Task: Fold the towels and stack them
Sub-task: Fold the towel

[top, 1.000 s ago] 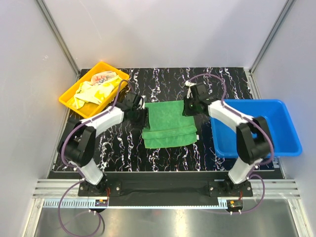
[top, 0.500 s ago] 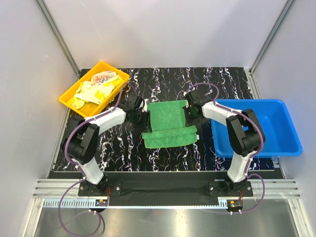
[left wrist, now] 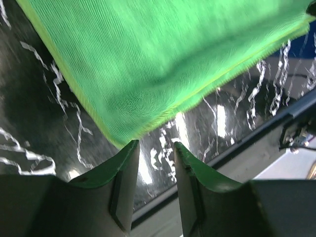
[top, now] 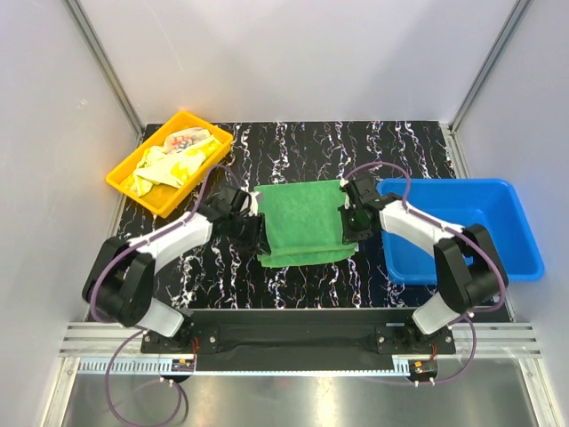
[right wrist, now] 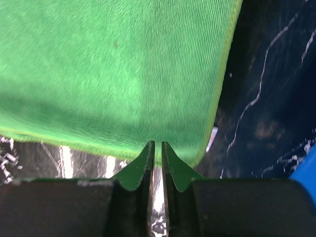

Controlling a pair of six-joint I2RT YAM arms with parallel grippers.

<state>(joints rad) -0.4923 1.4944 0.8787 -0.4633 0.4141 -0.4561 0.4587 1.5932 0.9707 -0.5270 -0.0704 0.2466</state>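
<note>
Green towel [top: 302, 222] lies flat on the black marbled table [top: 391, 147] as a neat rectangle, with a gripper at each of its near corners. At the towel's near left corner, the left gripper [left wrist: 155, 145] stands with its dark fingers [left wrist: 126, 168] clearly apart. Bare table shows through the gap, and the towel's corner ends just past the fingertips without being pinched between them. At the towel's near right corner, the right gripper [right wrist: 155, 144] is closed to a thin slit. Its tips overlap the towel's near hem, so it appears to nip that edge. A second earlier the two grippers sat further back along the towel's side edges, and a folded band showed across the towel's near part. Now both grippers have come forward to the near edge, the upper layer covers most of that band, and the left fingers have narrowed a little. To the right of the towel, just past the right gripper, is a blue bin [top: 524, 233]. Beyond the towel's far left corner a yellow tray [top: 135, 155] holds the yellow patterned towel [top: 173, 165] and the white printed towel [top: 182, 140], both crumpled and unchanged.
</note>
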